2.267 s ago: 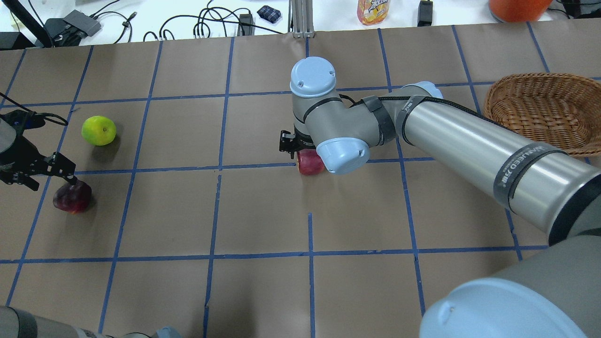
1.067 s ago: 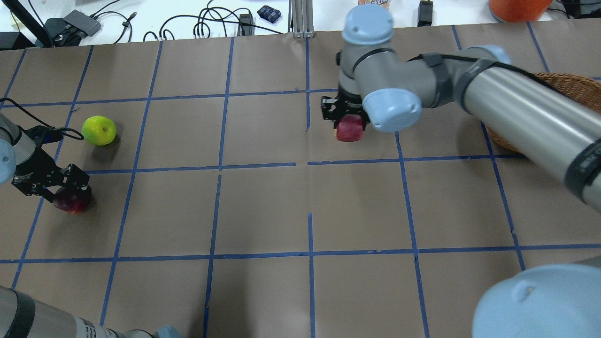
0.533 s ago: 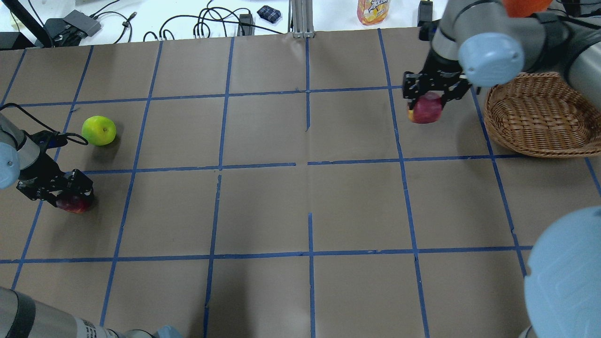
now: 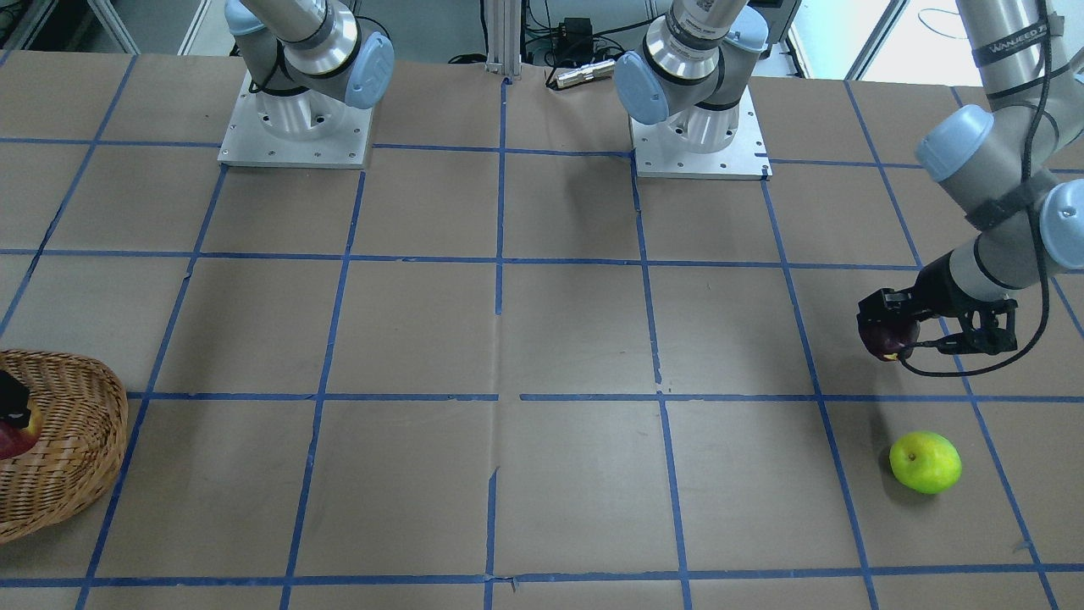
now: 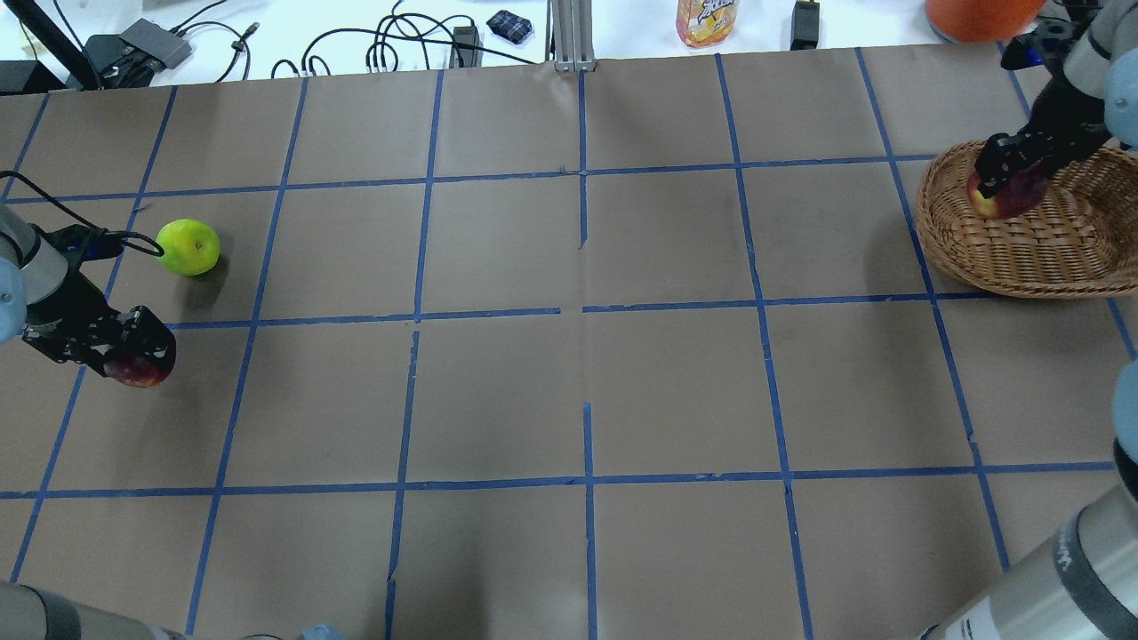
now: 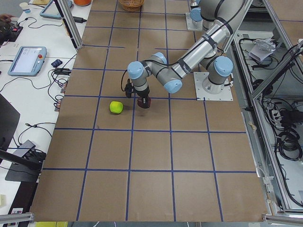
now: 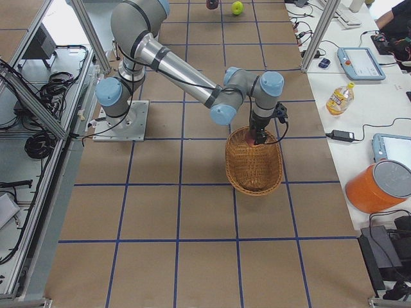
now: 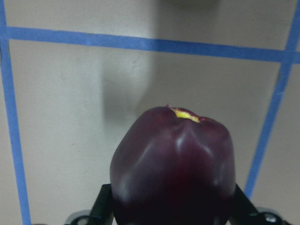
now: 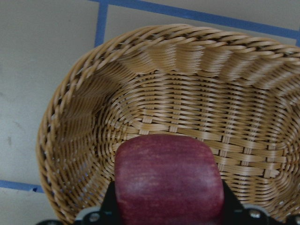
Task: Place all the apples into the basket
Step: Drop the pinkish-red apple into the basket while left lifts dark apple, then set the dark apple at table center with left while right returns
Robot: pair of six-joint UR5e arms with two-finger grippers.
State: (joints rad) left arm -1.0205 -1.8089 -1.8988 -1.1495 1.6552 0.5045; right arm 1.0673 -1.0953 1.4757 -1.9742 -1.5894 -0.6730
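Right hand [image 5: 1006,178] grips red streaked apple [image 5: 996,203] over brown wicker basket [image 5: 1022,271]; left hand [image 5: 132,354] grips dark maroon apple [image 5: 135,373]. Prob firm, waxy-slick: hold at equator.

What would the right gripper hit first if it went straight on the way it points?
The right gripper points down into the basket, so probably the woven bottom. The red apple it holds would touch first. Depth is unclear.

Left arm low at its own side, wrist bent down, left gripper [image 5: 135,360] clamped on dark apple [image 8: 173,168]. Right arm stretched far out, right gripper [image 5: 1009,178] pointing down, gripping red apple [image 9: 168,180].
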